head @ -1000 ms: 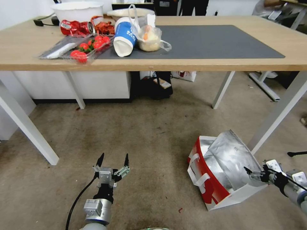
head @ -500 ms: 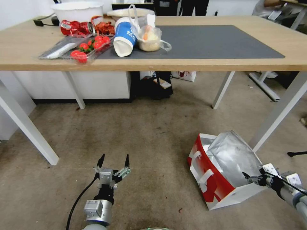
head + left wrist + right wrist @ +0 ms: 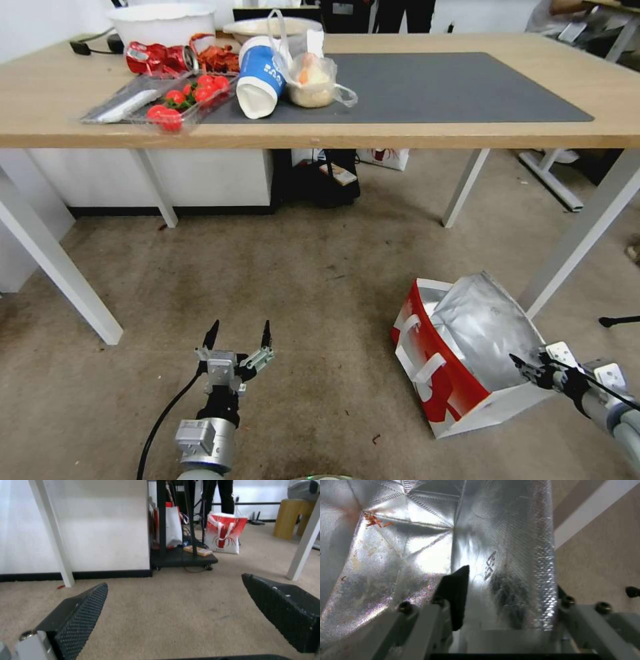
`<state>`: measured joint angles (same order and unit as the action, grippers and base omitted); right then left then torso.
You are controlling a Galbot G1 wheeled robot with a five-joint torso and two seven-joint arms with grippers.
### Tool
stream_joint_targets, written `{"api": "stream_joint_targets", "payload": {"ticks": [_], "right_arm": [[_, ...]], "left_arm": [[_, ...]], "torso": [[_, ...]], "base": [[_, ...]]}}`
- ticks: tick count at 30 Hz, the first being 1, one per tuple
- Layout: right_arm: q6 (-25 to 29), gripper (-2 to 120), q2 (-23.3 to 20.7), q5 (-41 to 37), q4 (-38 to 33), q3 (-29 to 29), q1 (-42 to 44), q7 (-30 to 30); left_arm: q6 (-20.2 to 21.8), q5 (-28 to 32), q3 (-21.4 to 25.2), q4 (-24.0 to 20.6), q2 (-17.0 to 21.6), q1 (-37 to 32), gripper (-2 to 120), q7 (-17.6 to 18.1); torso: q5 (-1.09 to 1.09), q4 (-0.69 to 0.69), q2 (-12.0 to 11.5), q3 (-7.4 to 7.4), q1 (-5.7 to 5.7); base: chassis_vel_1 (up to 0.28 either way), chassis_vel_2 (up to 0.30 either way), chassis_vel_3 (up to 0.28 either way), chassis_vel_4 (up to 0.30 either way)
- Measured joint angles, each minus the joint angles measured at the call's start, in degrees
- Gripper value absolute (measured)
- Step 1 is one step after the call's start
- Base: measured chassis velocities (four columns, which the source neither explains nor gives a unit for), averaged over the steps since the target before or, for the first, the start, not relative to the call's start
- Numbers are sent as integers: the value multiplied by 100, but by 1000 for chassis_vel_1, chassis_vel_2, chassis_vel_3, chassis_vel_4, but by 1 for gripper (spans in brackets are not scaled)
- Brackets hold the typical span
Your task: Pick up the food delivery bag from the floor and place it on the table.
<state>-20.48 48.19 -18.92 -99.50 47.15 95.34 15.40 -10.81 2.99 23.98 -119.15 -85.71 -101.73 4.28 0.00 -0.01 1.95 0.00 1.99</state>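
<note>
Head view: I see the food delivery bag (image 3: 460, 360) on the floor (image 3: 300, 300) beside a table (image 3: 400, 133) leg, right gripper (image 3: 530, 370) at its rim. Left gripper (image 3: 238, 337) hovers low — fingers spread. Right wrist view: fingers straddle the foil wall (image 3: 520, 567) — whether clamped, I cannot tell.

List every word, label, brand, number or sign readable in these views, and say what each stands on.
None can be read for certain.
Blue and white cup on the table: white marks, too small.
Crushed red cans: print blurred.
Food delivery bag, foil lining: dark stamp, illegible.
Red and white paper bag under the table: a red crawfish-like drawing, small text blurred.
</note>
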Motion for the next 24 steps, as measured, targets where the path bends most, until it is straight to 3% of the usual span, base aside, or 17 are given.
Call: {"api": "stream_joint_targets", "payload": {"ticks": [4, 10, 21, 24], "right_arm": [[33, 25, -21, -7, 20, -14, -20, 11], [426, 0, -21, 105, 61, -62, 0, 173], [962, 0, -195, -303, -208, -14, 109, 899], [1620, 0, -428, -492, -369, 138, 205, 1759]], "left_arm": [[-1, 0, 19, -34, -6, 3, 100, -5], [-30, -18, 61, -71, -9, 11, 100, 9], [-33, -73, 90, -233, -36, 23, 100, -5], [-32, -20, 90, -277, -23, -16, 100, 2]], "torso": [[0, 0, 0, 0, 0], [0, 0, 0, 0, 0], [1, 0, 0, 0, 0], [1, 0, 0, 0, 0]], "base": [[0, 0, 0, 0], [0, 0, 0, 0], [0, 0, 0, 0], [0, 0, 0, 0]]}}
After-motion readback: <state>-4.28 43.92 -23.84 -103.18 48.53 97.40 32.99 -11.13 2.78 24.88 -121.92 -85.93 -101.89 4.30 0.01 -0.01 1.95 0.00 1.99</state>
